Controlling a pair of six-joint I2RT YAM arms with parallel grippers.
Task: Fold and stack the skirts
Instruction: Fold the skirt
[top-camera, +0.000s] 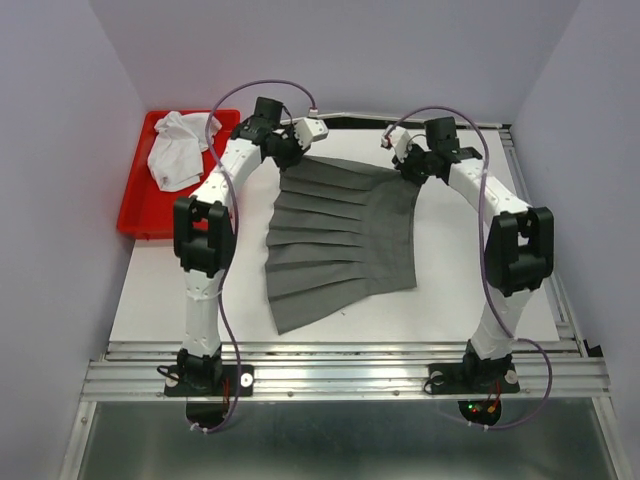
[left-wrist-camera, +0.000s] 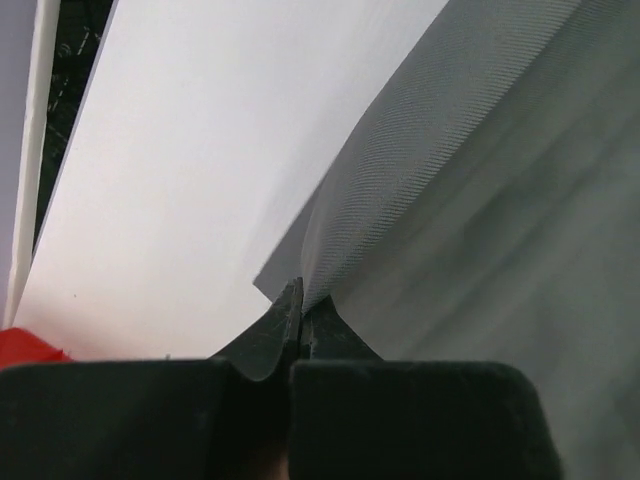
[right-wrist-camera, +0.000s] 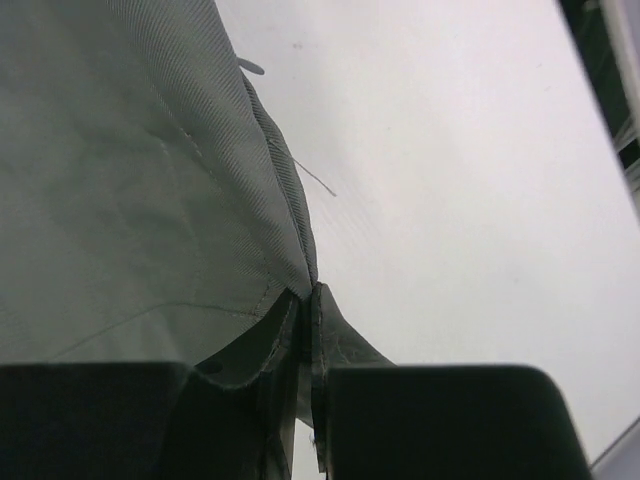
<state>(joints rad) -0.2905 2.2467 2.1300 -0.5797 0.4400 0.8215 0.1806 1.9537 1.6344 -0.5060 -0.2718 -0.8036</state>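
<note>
Seen from above, a white table (top-camera: 180, 300) holds a dark grey skirt (top-camera: 340, 240), spread nearly flat in the middle. Its long pleats run across the table, fanning wider toward the left and narrowing toward the right. The far edge of the skirt is raised well off the surface, and both arms reach to that edge.

The left gripper (top-camera: 292, 150) is at the far left corner of the grey skirt. In the left wrist view its two dark fingers (left-wrist-camera: 275, 335) are pressed together, with a fold of grey cloth pinched between them. The fabric rises from the white tabletop beside them.

The right gripper (top-camera: 408, 165) is at the far right corner of the same skirt. In the right wrist view its fingers (right-wrist-camera: 280, 330) are likewise closed on the stitched edge of the cloth. A loose thread (right-wrist-camera: 315, 180) sticks out from the seam just beyond them.

A red tray (top-camera: 135, 215) sits at the far left of the table, well apart from the grey skirt. The white skirt (top-camera: 180, 148) lies crumpled inside it, toward its far end, untouched by either arm.
</note>
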